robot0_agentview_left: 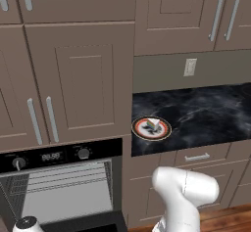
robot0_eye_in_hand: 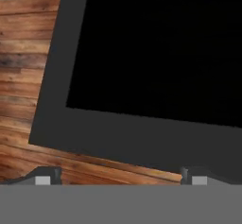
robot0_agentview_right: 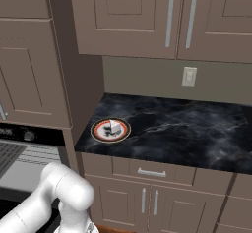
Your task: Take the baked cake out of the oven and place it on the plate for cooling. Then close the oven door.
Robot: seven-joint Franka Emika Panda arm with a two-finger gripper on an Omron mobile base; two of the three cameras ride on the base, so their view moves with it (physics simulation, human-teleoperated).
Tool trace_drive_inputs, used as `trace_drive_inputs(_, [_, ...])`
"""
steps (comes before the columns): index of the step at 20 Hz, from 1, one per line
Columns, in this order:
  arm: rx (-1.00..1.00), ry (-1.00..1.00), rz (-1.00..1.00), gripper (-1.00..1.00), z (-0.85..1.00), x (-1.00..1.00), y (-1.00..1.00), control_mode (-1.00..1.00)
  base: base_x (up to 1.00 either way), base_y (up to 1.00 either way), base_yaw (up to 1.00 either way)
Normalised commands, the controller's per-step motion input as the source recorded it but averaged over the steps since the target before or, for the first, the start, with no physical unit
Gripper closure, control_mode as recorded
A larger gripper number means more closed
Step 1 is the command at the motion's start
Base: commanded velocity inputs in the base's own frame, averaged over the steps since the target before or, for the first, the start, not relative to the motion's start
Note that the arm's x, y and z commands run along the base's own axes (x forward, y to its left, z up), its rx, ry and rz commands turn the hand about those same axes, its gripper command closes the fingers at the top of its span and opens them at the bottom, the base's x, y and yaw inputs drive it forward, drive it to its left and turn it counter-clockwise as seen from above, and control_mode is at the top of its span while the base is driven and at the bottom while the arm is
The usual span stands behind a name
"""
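The gripper (robot0_eye_in_hand: 120,176) is seen in the hand view with its two dark fingertips (robot0_eye_in_hand: 45,176) set wide apart and nothing held between them; it is released. Directly ahead of the gripper lies the oven door (robot0_eye_in_hand: 142,76), seen as a black glass panel framed in dark grey, folded down and open. Between and beyond the fingertips the grey frame edge of the door is met, and past that edge, to the left in that view, a floor (robot0_eye_in_hand: 23,76) of brown wooden planks is seen. Whether the fingertips touch the door cannot be told.

Above the low-hanging hand, the oven (robot0_agentview_left: 61,187) is shown in the left base view with its mouth open; a light grey racked interior is exposed under a black control strip carrying two silver knobs and a small display. Brown cabinet doors (robot0_agentview_left: 78,79) are mounted above the oven.

Further out, up and to the right of the gripper, a black marbled table (robot0_agentview_right: 187,129) is set beside the tall cabinet. The plate (robot0_agentview_left: 151,127) rests on the near left part of this table, close to the cabinet side. The baked cake (robot0_agentview_left: 154,125) is seen lying on the plate, as a small pale wedge over the dark centre pattern. A wall outlet (robot0_agentview_right: 189,76) is fixed on the backsplash behind the table, well apart from the plate.
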Motion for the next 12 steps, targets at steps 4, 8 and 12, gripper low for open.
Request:
trace_drive_inputs(4, [0.00,-0.04,-0.05,-1.00,0.06,-0.27,-0.19,-1.00,0.00,0.00,0.00])
trace_drive_inputs(8, [0.00,-0.04,-0.06,-1.00,0.04,-0.28,-0.12,-1.00,0.00,0.00,0.00])
trace_drive_inputs(12, [0.00,-0.05,-0.07,-1.00,0.01,-0.22,-0.11,-1.00,0.00,0.00,0.00])
